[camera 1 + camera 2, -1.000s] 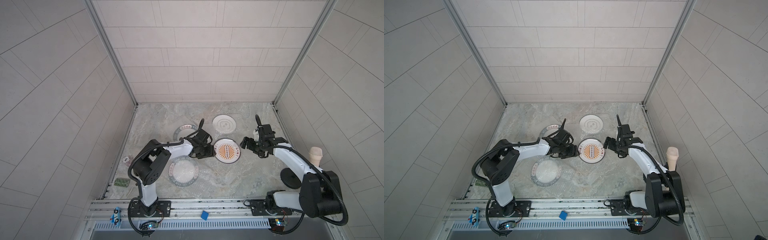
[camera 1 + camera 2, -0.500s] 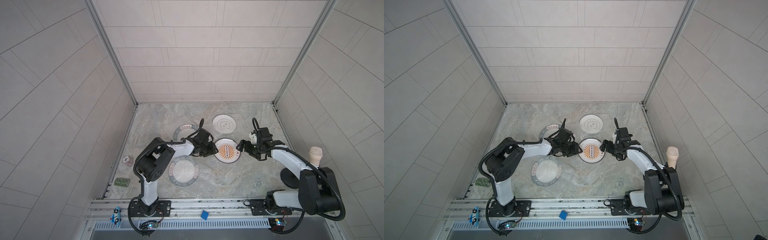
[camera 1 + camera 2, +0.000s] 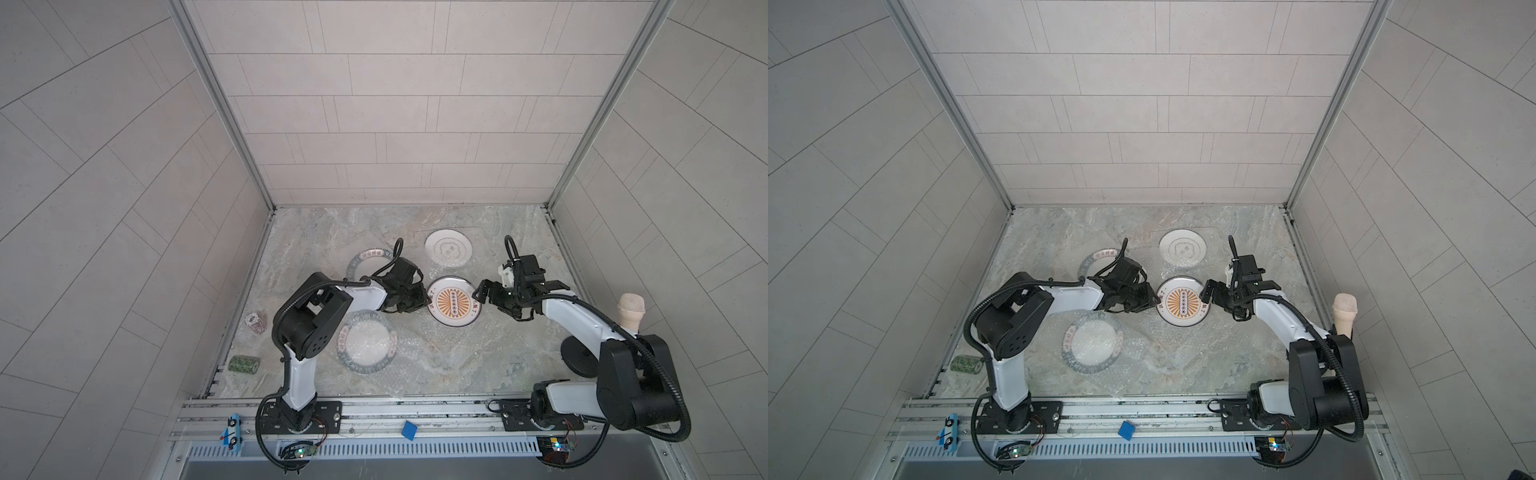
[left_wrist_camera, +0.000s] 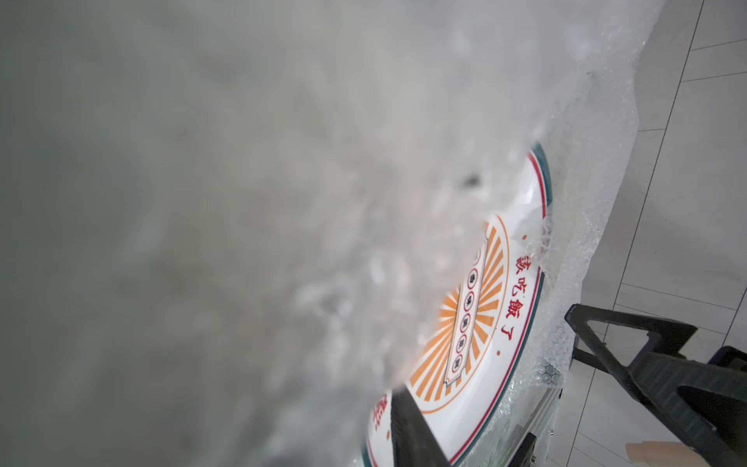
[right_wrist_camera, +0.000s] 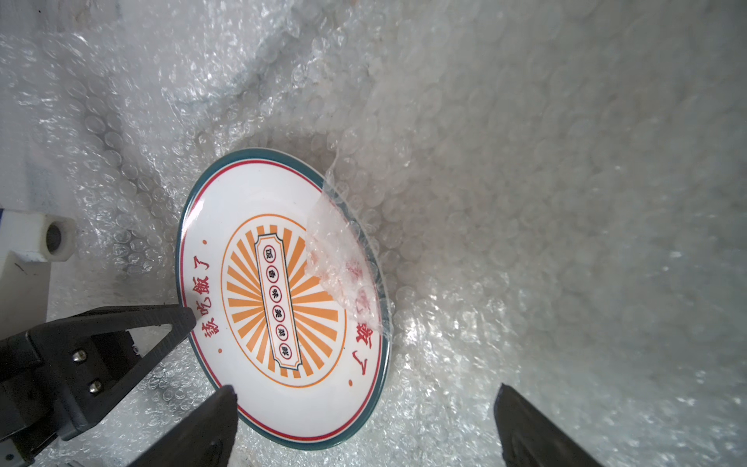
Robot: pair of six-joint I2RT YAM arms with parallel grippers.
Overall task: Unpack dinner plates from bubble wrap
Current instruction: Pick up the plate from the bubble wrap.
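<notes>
Right wrist view: right fingers (image 5: 210,428) spread wide at sunburst plate (image 5: 250,202); left fingers (image 5: 121,331), state unclear.

White links (image 3: 577,320) — black joints (image 3: 309,332), ribbed cables (image 3: 278,322)

- Sunburst plate (image 5: 279,291): smooth, glossy white glaze.
- Bubble wrap (image 5: 525,202): clear, dimpled, shiny plastic.
- Worktop (image 3: 498,361): marbled stone look, matt.

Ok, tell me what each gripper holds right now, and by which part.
Right gripper: open, nothing held. Left gripper: fingers at the clear bubble wrap flap over the rim of the orange-sunburst white plate; a grip cannot be told.
</notes>
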